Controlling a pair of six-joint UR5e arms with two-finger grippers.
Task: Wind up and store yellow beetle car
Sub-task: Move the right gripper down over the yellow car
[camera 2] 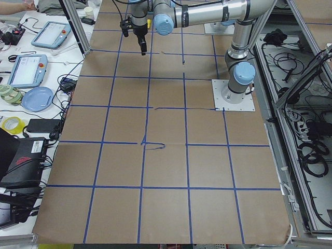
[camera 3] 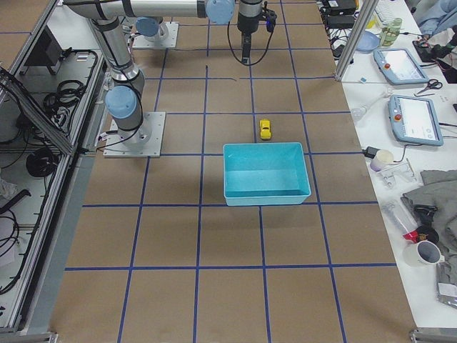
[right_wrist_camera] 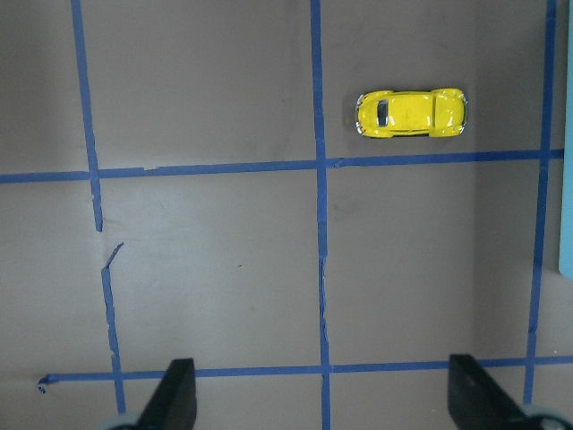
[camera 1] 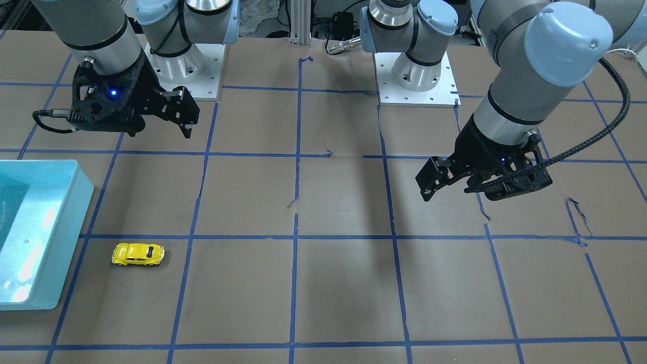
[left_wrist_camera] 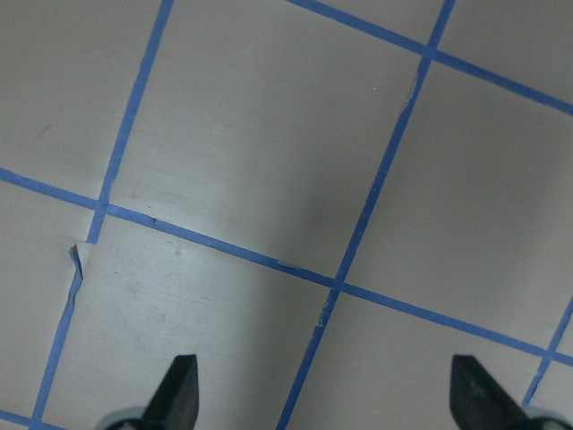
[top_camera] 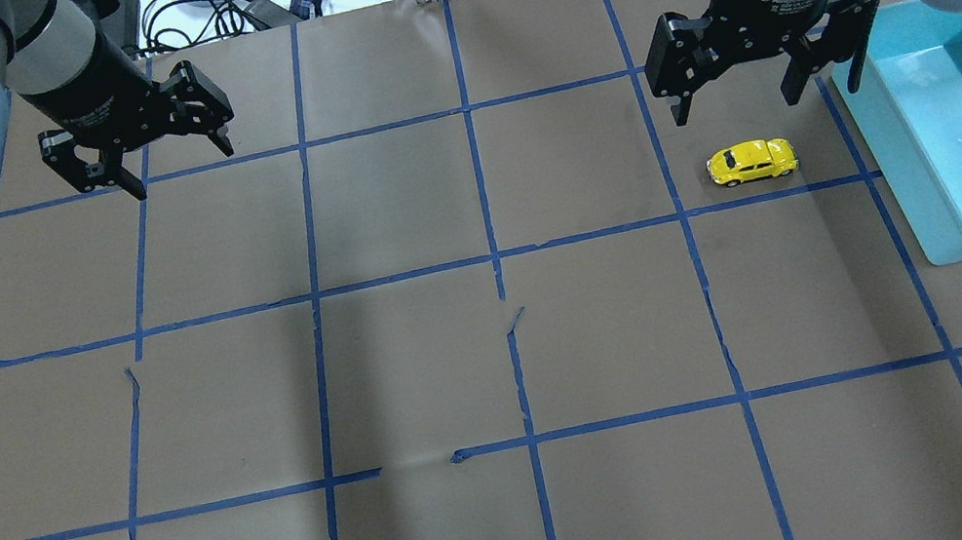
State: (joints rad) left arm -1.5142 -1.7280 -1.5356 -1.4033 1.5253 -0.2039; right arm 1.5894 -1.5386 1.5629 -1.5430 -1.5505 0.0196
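Note:
The yellow beetle car (top_camera: pixel 752 162) stands on its wheels on the brown paper, close to the teal bin; it also shows in the front view (camera 1: pixel 138 254), the right side view (camera 3: pixel 265 129) and the right wrist view (right_wrist_camera: pixel 412 113). My right gripper (top_camera: pixel 736 106) hangs open and empty above the table, just beyond the car, not touching it; in the front view it is at the upper left (camera 1: pixel 184 119). Its fingertips (right_wrist_camera: pixel 179 394) frame bare paper. My left gripper (top_camera: pixel 181 169) is open and empty far away on the other side, over bare paper (left_wrist_camera: pixel 327 394).
An empty teal bin (top_camera: pixel 908 165) sits at the table's right end, next to the car; it also shows in the front view (camera 1: pixel 60 242). Blue tape lines grid the paper, torn in places. Both arm bases stand at the table's robot side.

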